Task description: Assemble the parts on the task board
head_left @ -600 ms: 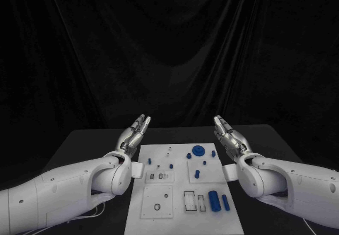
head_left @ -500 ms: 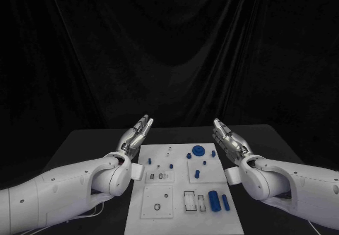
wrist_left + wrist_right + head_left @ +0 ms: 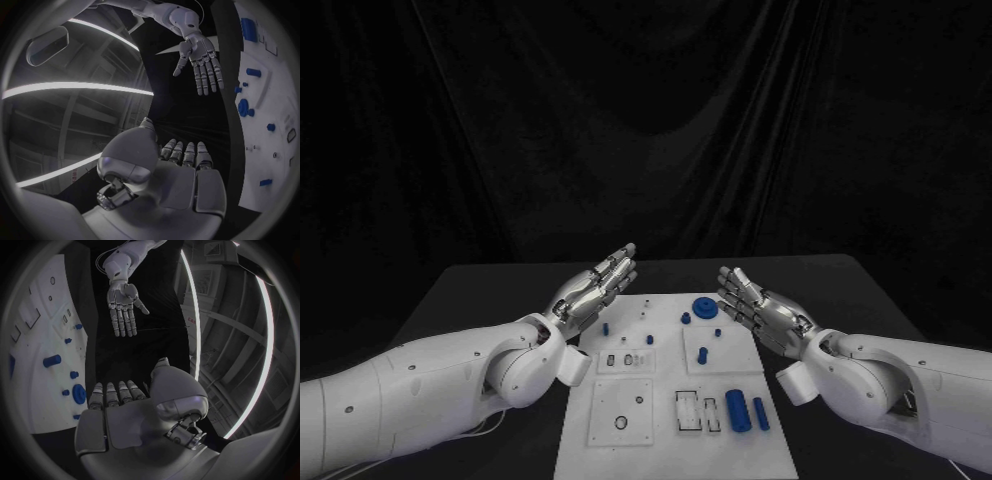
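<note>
The white task board (image 3: 675, 455) lies in the middle of the black table. On it are a round blue disc (image 3: 705, 306) at the far end, a short blue peg (image 3: 701, 354) mid-board, and two long blue cylinders (image 3: 737, 410) near the front right. My left hand (image 3: 599, 282) hovers over the board's far left corner with its fingers stretched out and nothing in it. My right hand (image 3: 759, 305) hovers at the far right edge beside the disc, also flat and holding nothing. The left wrist view shows my left hand (image 3: 181, 170), the right hand (image 3: 200, 57) and the disc (image 3: 243, 107).
Black table surface (image 3: 473, 300) runs on both sides of the board, and a dark curtain hangs behind. The right wrist view shows the board (image 3: 37, 400) with the disc (image 3: 79, 393) and a peg (image 3: 52, 360), and my left hand (image 3: 123, 302) across from it.
Both hands have moved inward toward the board's far end. The right hand is now close beside the blue disc. The parts have not moved.
</note>
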### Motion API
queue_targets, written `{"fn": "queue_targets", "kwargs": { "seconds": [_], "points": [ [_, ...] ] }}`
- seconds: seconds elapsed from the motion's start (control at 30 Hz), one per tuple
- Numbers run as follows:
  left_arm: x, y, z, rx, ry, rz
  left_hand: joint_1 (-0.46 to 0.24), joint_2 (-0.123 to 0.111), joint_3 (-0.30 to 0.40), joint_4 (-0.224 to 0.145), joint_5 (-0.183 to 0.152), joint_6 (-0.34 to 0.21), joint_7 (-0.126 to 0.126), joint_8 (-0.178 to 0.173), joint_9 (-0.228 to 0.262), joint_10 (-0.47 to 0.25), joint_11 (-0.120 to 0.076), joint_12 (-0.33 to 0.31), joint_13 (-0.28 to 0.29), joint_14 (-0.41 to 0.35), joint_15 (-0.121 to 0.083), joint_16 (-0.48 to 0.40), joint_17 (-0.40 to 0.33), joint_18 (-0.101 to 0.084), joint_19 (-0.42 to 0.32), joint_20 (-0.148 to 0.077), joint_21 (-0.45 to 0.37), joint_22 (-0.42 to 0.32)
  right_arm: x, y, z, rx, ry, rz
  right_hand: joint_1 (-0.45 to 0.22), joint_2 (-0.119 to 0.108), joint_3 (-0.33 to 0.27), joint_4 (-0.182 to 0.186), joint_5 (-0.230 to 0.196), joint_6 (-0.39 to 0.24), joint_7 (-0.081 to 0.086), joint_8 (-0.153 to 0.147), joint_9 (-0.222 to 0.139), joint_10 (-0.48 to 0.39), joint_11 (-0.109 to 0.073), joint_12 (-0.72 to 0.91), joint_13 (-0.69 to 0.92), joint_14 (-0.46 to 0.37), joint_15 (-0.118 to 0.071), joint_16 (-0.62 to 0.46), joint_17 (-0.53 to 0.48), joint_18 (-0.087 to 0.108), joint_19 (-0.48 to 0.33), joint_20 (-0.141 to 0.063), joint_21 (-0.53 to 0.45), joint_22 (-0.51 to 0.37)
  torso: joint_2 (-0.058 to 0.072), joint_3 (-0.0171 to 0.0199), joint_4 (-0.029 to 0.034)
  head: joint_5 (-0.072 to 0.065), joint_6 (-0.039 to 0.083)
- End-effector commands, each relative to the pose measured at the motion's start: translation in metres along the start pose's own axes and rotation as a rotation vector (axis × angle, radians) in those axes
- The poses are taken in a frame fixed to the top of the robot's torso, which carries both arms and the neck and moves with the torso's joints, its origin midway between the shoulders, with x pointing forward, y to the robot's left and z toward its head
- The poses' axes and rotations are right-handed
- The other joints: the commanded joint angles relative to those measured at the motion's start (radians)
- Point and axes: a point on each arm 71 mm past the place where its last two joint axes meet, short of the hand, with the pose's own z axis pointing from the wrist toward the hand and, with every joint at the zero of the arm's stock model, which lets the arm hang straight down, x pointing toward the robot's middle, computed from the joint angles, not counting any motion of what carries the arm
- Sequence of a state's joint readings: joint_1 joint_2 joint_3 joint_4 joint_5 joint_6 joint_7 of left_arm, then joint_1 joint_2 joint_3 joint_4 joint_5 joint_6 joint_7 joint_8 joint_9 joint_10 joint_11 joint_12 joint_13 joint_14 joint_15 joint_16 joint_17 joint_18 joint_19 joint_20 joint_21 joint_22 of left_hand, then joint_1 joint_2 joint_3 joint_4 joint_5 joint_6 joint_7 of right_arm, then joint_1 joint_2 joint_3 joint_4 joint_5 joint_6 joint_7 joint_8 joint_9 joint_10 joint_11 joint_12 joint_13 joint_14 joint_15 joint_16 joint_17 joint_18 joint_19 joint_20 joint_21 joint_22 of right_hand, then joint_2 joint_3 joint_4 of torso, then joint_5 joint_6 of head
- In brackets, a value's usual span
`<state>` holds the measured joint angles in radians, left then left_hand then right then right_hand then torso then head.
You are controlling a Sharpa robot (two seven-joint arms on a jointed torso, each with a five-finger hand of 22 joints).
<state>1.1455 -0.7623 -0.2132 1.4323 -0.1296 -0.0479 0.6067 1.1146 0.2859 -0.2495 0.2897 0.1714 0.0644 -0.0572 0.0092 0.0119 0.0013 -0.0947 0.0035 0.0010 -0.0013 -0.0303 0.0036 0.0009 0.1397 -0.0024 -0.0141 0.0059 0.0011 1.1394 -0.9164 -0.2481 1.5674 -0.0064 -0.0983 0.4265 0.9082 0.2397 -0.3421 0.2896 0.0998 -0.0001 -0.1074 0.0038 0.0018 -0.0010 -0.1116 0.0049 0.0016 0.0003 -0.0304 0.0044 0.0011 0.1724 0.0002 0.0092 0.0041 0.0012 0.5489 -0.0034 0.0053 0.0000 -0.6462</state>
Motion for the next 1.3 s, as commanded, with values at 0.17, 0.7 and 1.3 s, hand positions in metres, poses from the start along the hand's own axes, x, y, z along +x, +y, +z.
{"fn": "queue_targets", "kwargs": {
  "seconds": [0.17, 0.7, 1.3],
  "points": [
    [-0.001, -0.012, -0.009, 0.093, 0.077, -0.039, 0.018, -0.002, -0.006, 0.001, 0.009, 0.013, 0.0, 0.005, 0.003, -0.001, -0.005, -0.003, -0.001, 0.001, -0.074, -0.004, -0.001, 0.027, 0.002, 0.011, -0.006, -0.001, 0.0, 0.004, -0.005, -0.012, -0.019, 0.058, 0.023, -0.005, -0.007, -0.001, -0.006, 0.013, 0.021, 0.0, 0.002, 0.001, 0.013, -0.005, -0.002, 0.0, -0.087, -0.004, -0.001, 0.005, 0.0, 0.027, -0.004, -0.001, 0.004, -0.0001, 0.0001, 0.003, -0.032],
    [-0.011, -0.018, -0.018, 0.139, -0.027, 0.032, 0.082, -0.014, -0.018, 0.001, 0.038, 0.068, -0.008, 0.012, 0.009, -0.001, -0.018, -0.003, -0.001, 0.001, -0.115, -0.004, -0.001, 0.018, 0.002, -0.046, -0.006, -0.001, -0.015, 0.042, -0.013, -0.095, -0.062, -0.174, 0.115, -0.038, 0.012, 0.001, 0.084, 0.076, 0.062, 0.012, 0.013, 0.001, 0.101, -0.005, -0.002, 0.0, 0.068, -0.004, -0.001, 0.005, 0.0, 0.141, -0.004, -0.001, 0.05, -0.0107, 0.025, -0.01, -0.048],
    [-0.023, -0.03, -0.035, 0.19, -0.088, 0.173, 0.185, -0.008, -0.005, 0.002, 0.194, 0.123, 0.007, 0.017, 0.014, -0.001, -0.004, -0.003, -0.001, 0.001, -0.1, -0.004, -0.001, 0.002, 0.002, -0.043, -0.006, -0.001, -0.021, 0.117, -0.006, -0.041, -0.071, -1.089, 0.498, -0.096, 0.133, -0.156, 0.256, 0.371, 0.163, 0.039, 0.041, 0.227, 0.282, 0.036, 0.035, 0.493, 0.234, 0.093, 0.067, -0.004, 0.557, 0.283, 0.194, 0.087, 0.102, -0.0392, 0.0688, -0.033, -0.125]
  ]
}}
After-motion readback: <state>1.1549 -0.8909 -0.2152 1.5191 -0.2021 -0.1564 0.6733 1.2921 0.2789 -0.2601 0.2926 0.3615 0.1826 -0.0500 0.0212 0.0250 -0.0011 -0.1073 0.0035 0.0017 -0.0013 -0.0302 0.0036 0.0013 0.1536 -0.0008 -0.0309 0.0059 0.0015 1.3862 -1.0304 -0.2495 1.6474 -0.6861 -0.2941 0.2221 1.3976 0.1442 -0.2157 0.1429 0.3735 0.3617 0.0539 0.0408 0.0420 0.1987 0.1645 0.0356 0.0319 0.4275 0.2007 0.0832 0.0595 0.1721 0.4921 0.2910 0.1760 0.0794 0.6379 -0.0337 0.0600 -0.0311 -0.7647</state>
